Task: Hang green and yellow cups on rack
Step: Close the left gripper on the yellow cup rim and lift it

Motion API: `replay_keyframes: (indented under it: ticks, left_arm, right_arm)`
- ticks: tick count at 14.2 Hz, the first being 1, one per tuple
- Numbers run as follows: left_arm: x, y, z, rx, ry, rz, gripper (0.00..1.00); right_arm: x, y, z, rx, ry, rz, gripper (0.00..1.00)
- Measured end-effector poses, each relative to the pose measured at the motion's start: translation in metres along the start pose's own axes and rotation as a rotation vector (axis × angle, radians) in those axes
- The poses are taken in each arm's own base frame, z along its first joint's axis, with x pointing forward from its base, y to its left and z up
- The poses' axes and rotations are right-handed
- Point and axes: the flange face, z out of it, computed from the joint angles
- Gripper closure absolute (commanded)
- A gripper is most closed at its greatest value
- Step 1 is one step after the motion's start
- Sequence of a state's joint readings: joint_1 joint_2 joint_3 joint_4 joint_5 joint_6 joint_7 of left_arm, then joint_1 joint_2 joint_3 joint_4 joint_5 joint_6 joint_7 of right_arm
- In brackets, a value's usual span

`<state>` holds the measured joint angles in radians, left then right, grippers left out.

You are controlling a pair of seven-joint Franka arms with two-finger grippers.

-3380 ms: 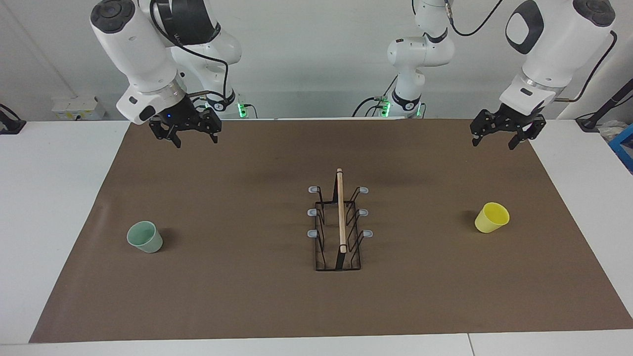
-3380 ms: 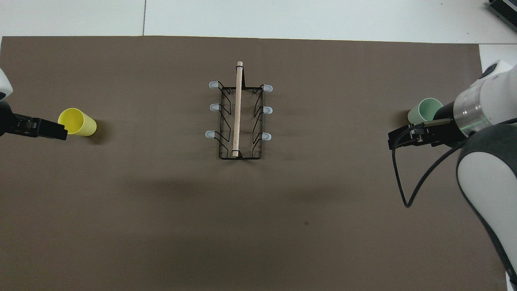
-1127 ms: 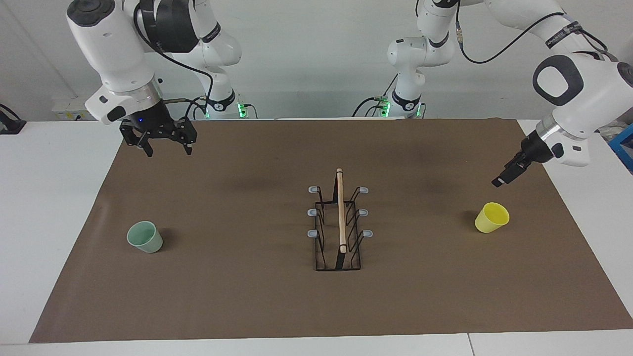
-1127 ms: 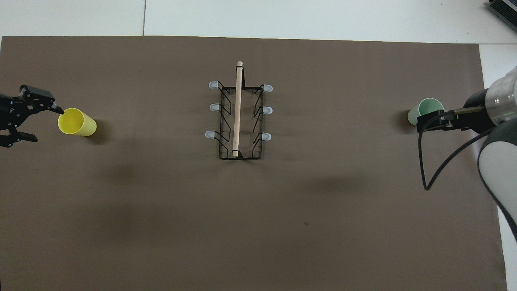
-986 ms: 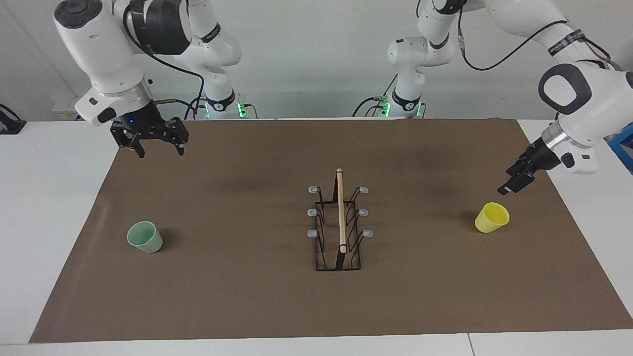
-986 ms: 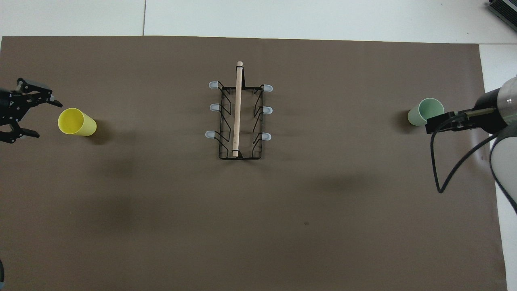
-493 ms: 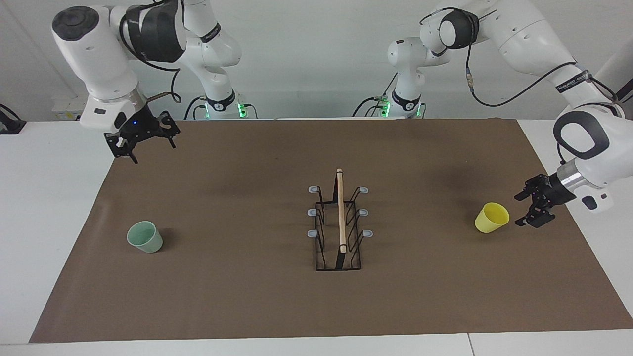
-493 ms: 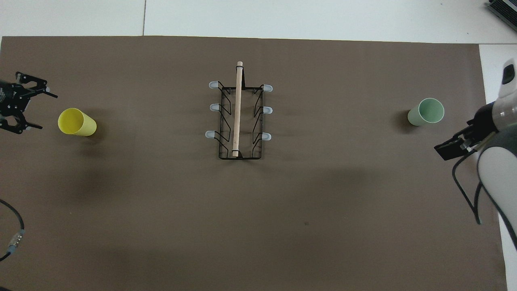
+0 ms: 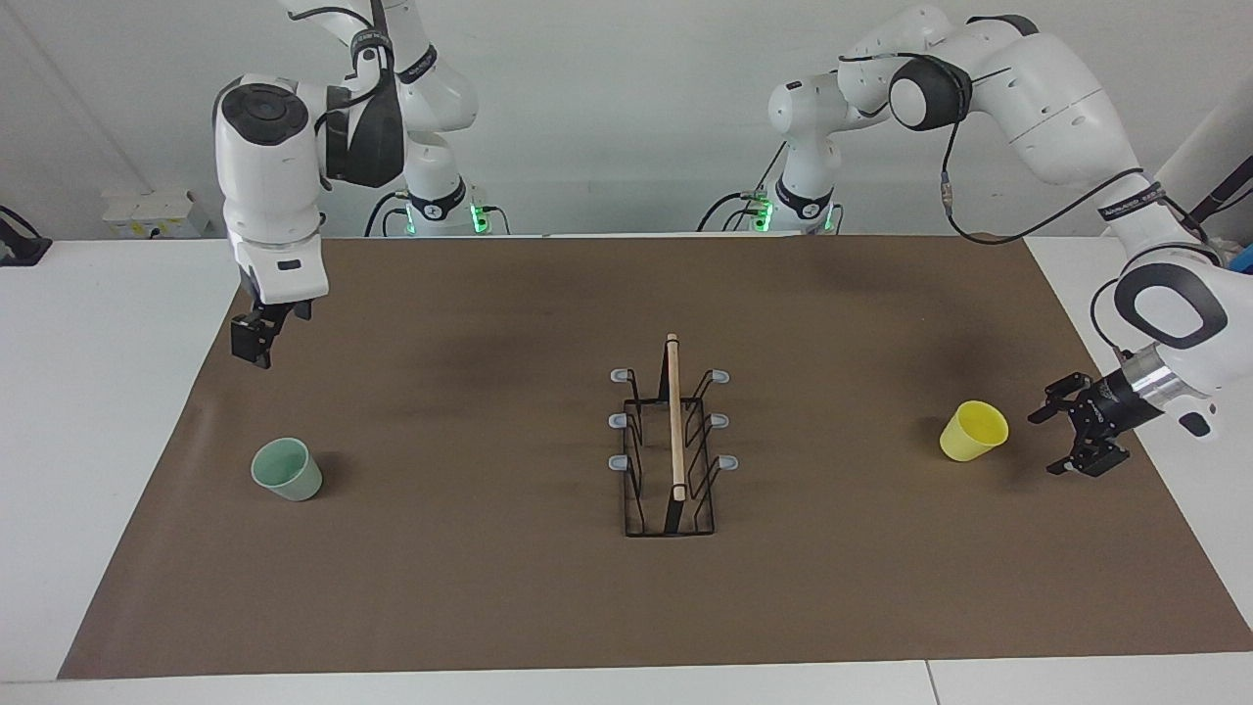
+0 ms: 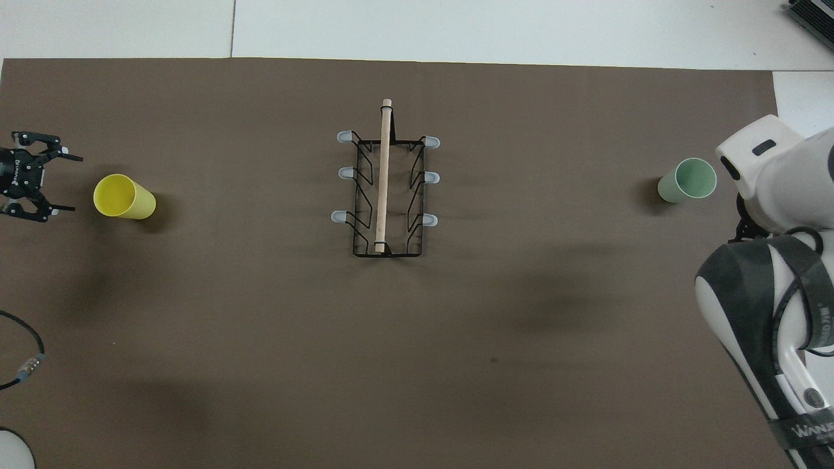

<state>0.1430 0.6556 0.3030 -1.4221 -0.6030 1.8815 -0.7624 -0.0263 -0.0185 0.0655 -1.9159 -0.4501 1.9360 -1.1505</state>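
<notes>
The yellow cup (image 9: 974, 431) (image 10: 124, 197) stands mouth up on the brown mat toward the left arm's end. My left gripper (image 9: 1044, 445) (image 10: 77, 184) hangs low beside it, turned sideways, open, with its fingertips pointing at the cup and a small gap between them and it. The pale green cup (image 9: 286, 469) (image 10: 687, 180) stands toward the right arm's end. My right gripper (image 9: 253, 343) points down over the mat's edge there, well above the table, seen edge-on and holding nothing. In the overhead view its white wrist (image 10: 769, 176) hides it. The black wire rack (image 9: 671, 450) (image 10: 386, 189) stands mid-mat with bare prongs.
The brown mat (image 9: 470, 587) covers most of the white table. A black cable (image 10: 26, 365) shows at the overhead view's edge near the left arm. A grey box (image 9: 152, 213) sits on the table by the wall at the right arm's end.
The left gripper has sunk a long way and come down beside the yellow cup. The right wrist has turned so its gripper shows edge-on, and it has come lower and closer to the green cup.
</notes>
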Motion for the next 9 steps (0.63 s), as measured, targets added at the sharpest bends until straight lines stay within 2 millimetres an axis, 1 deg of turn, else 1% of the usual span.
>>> replay_keyframes:
  ticks: [3,6,9]
  left_arm:
    - [0.004,-0.017,0.024,-0.039,-0.111,-0.179,0.0]
    - [-0.001,-0.037,0.039,-0.098,-0.239,-0.352,0.0]
    - [-0.007,-0.06,0.055,-0.132,-0.303,-0.448,0.0]
  right_arm:
    - [0.012,-0.002,-0.007,-0.04,-0.063,-0.109,0.0]
    - [0.01,-0.002,-0.008,-0.049,-0.094,-0.19,0.0]
    - [0.007,-0.002,-0.01,-0.055,-0.118,-0.206,0.0]
